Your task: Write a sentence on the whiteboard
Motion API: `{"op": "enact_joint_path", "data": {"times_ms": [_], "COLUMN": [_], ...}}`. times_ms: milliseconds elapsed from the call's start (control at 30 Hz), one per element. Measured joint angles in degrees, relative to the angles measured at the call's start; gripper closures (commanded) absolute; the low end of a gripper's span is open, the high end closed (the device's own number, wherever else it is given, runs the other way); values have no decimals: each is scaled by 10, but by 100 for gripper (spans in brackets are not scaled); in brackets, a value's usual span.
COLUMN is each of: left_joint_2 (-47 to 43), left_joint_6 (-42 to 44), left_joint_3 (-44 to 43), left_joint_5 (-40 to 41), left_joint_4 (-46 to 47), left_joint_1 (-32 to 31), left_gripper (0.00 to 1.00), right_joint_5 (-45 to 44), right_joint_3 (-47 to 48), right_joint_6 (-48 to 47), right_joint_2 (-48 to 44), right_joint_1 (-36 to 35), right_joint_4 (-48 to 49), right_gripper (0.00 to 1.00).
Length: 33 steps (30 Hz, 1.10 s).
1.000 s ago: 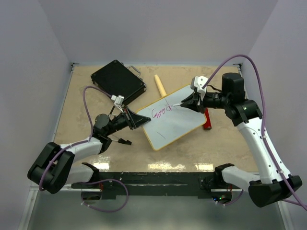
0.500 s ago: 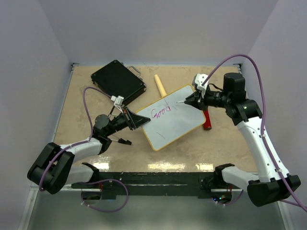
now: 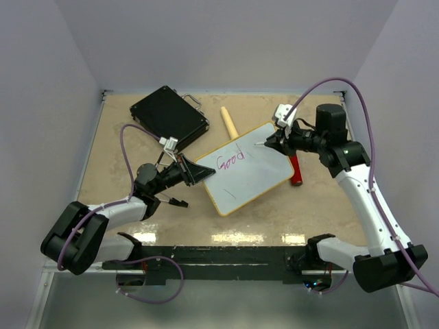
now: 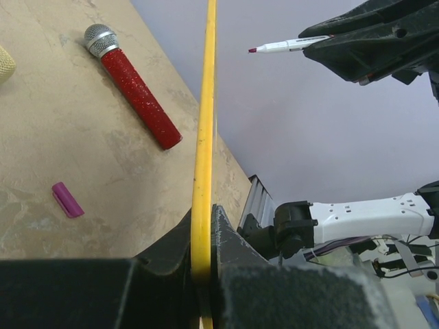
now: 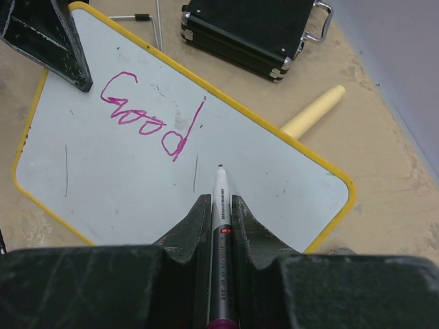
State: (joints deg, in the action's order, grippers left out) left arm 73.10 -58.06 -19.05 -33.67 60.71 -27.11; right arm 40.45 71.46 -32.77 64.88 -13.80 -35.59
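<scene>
The whiteboard (image 3: 255,179) has a yellow frame and is held tilted above the table. My left gripper (image 3: 199,171) is shut on its left edge; in the left wrist view the jaws (image 4: 204,212) pinch the yellow frame (image 4: 204,130). The sentence (image 3: 231,160) is one magenta word, "Good" (image 5: 143,113). My right gripper (image 3: 276,142) is shut on a white marker (image 5: 220,205). The marker's magenta tip points at the board (image 5: 137,185) to the right of the "d". In the left wrist view the marker (image 4: 288,46) stands a little off the board's face.
A black case (image 3: 169,116) lies at the back left. A cream handle (image 3: 229,123) lies behind the board. A red microphone (image 3: 295,171) lies right of the board, under my right arm. A purple cap (image 4: 67,199) is on the table beneath the board.
My right gripper has drawn the marker back and to the right, away from the end of "Good". The left gripper and the board have stayed put.
</scene>
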Motion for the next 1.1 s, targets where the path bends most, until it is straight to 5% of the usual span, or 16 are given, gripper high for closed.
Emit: {"op": "enact_joint_path", "data": {"times_ms": [1100], "left_joint_2": [9], "left_joint_6": [-14], "left_joint_3": [0], "left_joint_5": [0], "left_joint_4": [19], "left_joint_1": [0], "left_gripper": [100], "right_joint_5": [-43], "right_joint_3": [-24], "right_joint_6": [40], "right_joint_2": [34], "right_joint_1": [-22], "right_joint_4": [49], "right_gripper": [100]}}
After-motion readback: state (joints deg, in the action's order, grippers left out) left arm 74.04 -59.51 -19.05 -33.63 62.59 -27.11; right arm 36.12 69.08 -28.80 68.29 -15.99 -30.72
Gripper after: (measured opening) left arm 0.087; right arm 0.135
